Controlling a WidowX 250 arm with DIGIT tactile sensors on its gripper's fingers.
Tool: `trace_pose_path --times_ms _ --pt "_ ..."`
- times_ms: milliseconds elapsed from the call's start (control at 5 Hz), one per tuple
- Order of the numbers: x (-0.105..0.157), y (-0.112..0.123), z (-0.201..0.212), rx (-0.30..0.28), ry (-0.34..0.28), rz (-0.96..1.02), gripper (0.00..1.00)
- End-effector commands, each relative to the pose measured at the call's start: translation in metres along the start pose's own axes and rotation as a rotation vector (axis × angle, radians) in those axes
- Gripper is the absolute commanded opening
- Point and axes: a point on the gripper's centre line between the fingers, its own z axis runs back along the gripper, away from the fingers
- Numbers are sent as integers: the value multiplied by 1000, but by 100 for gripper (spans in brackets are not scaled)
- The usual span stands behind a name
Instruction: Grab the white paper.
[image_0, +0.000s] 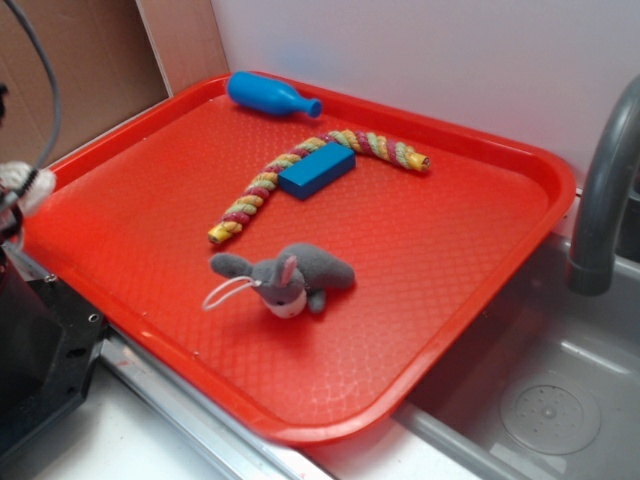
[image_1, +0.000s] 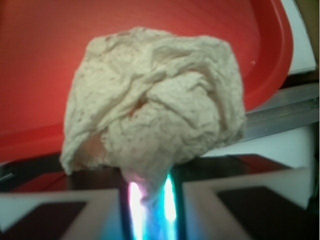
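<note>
The tool (image_1: 149, 200) pinches the white paper (image_1: 152, 100) by its lower tail — jaws narrow, clamped on the wad — and holds it off the left edge of the red tray (image_0: 480, 300), away from the plush toy (image_0: 290, 275), so the grab looks done.

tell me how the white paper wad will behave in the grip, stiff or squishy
Likely squishy: the white paper is deeply crumpled and bulges above the gripper pinching its lower end. Probably very light, holding its shape unsupported. Its rough wrinkles suggest little slipping.
</note>
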Motion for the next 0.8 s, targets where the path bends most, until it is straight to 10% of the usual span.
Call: trace_pose_path --times_ms 0,600 --pt "82 -73 101 -25 -55 -193 0" --pt "176 -99 90 -32 -48 -246 0"
